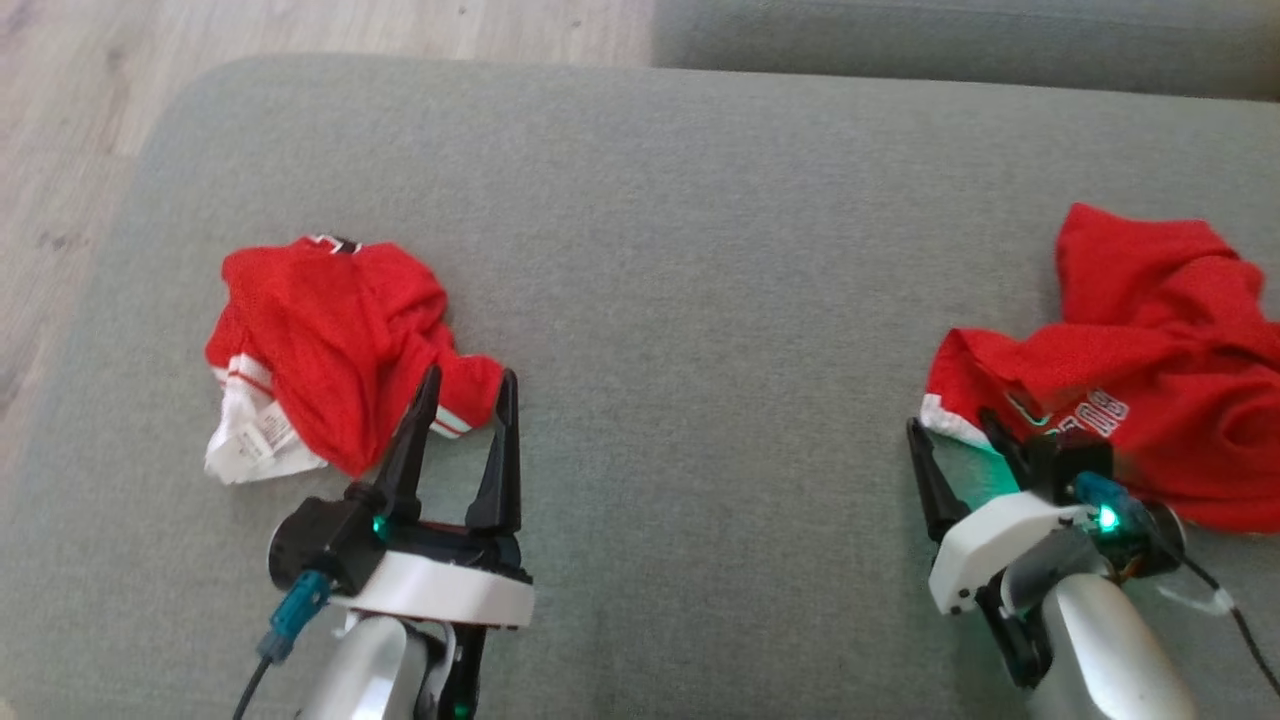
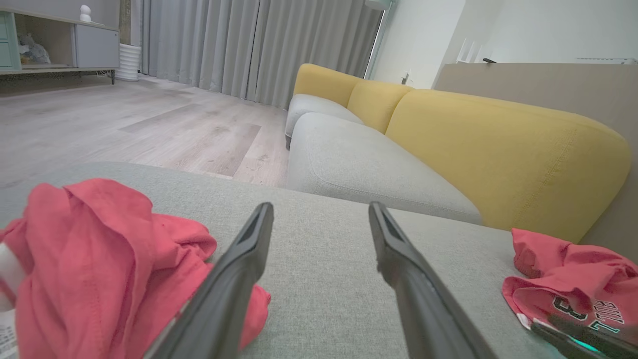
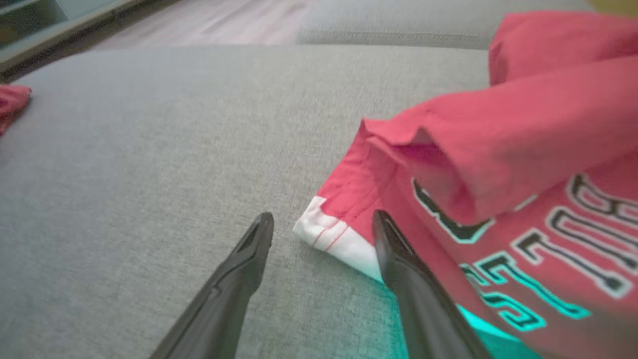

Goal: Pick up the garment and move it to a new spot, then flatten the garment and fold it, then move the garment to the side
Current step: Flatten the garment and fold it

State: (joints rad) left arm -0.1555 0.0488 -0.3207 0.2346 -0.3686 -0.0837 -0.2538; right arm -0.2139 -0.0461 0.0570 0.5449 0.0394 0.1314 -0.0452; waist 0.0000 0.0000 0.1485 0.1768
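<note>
Pale wood floor (image 1: pixel 60 150) at far left, then the broad grey cushion (image 1: pixel 650 250). On its left side lies a crumpled red garment (image 1: pixel 330 330), with the left gripper (image 1: pixel 470 375) beside it, fingers spread, gripping nothing. Across bare fabric, the right gripper (image 1: pixel 950 422) is spread too, at the white hem corner of a lettered red jersey (image 1: pixel 1150 380). Beyond are grey curtains (image 2: pixel 249 45) and a yellow-backed sofa (image 2: pixel 498 144).

light: bright, even | shadows: faint | right wrist view: soft, maybe blurred
</note>
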